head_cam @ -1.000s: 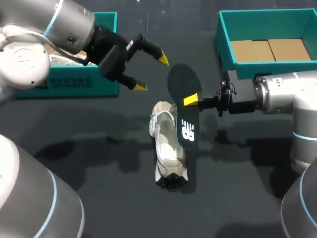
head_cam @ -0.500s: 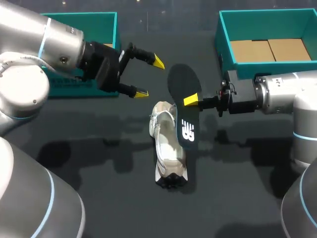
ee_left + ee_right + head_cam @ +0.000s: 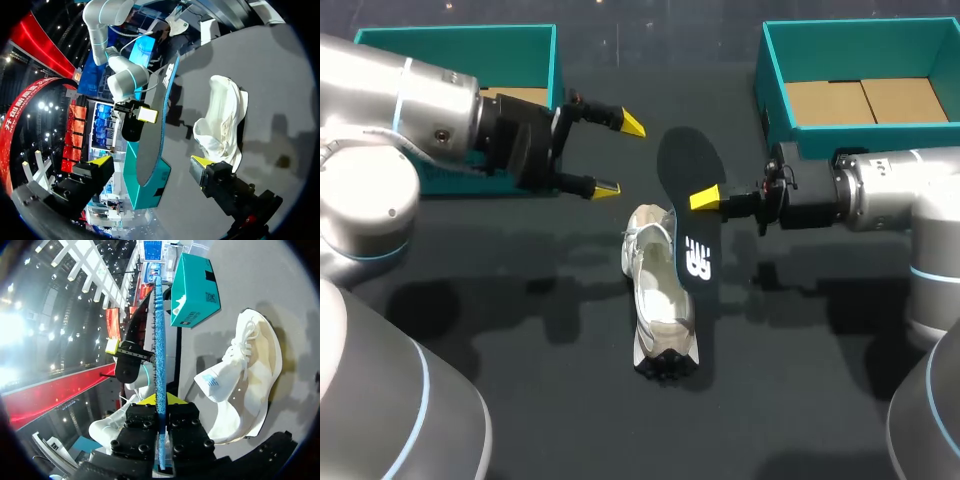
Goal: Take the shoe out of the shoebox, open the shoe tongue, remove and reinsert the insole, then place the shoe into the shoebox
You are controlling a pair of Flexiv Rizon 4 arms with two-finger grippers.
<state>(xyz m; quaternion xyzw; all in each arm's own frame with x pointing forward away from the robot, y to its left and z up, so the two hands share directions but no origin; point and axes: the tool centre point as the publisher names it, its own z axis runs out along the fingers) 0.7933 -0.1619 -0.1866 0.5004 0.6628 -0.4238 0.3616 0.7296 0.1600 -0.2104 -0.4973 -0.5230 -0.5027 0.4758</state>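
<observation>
A white shoe (image 3: 658, 300) (image 3: 245, 375) stands upright on the dark table, and the right wrist view has it beside the fingers. My right gripper (image 3: 706, 199) is shut on the edge of the dark insole (image 3: 685, 215), holding it flat above the shoe. The right wrist view looks along the insole's blue edge (image 3: 159, 340), clamped in the right gripper (image 3: 160, 401). My left gripper (image 3: 620, 156) hangs open and empty to the left of the insole's far end. In the left wrist view the left gripper (image 3: 150, 165) faces the insole (image 3: 155, 125), with the shoe (image 3: 222, 120) beside it.
A teal shoebox (image 3: 766, 70) with cardboard inside stands at the back right, just behind my right arm. A second teal box (image 3: 551, 55) stands at the back left behind my left arm, and also shows as a teal box (image 3: 192, 290) beyond the shoe.
My left arm has turned a little, its open gripper still about as far from the insole. The right gripper, insole and shoe have hardly moved.
</observation>
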